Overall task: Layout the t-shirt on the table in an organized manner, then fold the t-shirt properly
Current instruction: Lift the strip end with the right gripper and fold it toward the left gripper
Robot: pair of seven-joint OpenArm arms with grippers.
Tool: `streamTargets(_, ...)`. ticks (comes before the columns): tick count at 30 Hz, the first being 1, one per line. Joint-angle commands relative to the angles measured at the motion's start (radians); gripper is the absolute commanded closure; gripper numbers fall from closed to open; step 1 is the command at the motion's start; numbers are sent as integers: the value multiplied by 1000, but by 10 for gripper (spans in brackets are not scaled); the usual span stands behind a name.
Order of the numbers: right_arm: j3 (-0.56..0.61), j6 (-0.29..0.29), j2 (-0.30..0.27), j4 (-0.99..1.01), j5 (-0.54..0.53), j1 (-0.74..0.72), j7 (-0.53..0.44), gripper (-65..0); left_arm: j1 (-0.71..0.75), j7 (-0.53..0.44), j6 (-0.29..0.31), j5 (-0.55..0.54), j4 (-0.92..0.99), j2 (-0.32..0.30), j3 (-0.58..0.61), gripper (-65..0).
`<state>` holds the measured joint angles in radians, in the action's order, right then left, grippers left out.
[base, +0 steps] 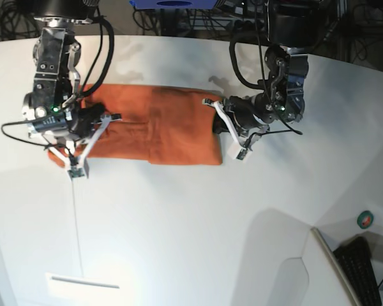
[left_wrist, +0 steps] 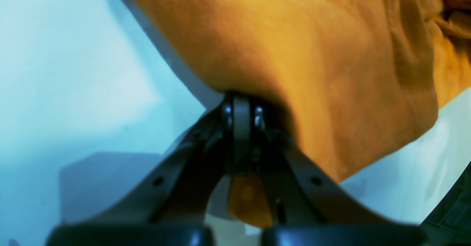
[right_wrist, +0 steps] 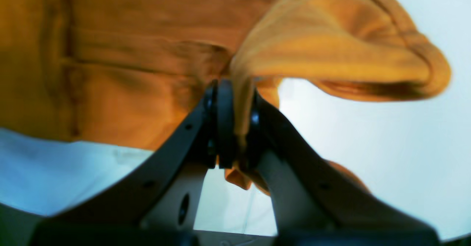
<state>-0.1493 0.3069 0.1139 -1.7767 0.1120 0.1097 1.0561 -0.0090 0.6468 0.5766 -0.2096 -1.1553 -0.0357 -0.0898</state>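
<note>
White, smooth and huge, the worktop (base: 198, 223) is what we see most of in the base view, with a thin dark seam line running down toward its near edge. Lying across its far half is the plain orange short-sleeved cotton t-shirt (base: 172, 127), folded into a long horizontal band that reaches from one arm to the other. A vertical crease runs down it a bit right of middle.

Both arms sit at the ends of that band. Our right end effector (right_wrist: 233, 128) is at the base view's left end, and the wrist view shows its dark fingers pinched tight onto a bunched fold of the orange cloth, with a little scrap poking out below the pinch. A loose sleeve flap with a stitched hem curls off to the right of the fingers there, lifted above the white surface.

Our left end effector (left_wrist: 241, 128) is at the band's other end, fingers fully together and clamping an edge of the same shirt. The fabric spreads up and away from the tips, and a small bit of orange shows underneath between the fingers.

Smallest bit: a little round green and red thing (base: 365, 220) sits on the worktop's right side; we can't tell what it is.
</note>
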Motion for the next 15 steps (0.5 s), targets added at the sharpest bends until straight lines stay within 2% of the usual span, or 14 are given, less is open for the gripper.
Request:
streamTargets(1,18,2,0,-21,4,-12,3,0,-10,8,0,8,-10,1,2,0)
streamTargets(4,63,-15,13,-19,2,-15,8,0,-10,8,0,8,-10,1,2,0)
streamTargets(8,153,-110,13,-19,1,-18,8,0,-10,8,0,8,-12,1,2,0)
streamTargets(15,285,-125,20,-18,1,-21,8,0,-10,9,0,8,-16,1,2,0)
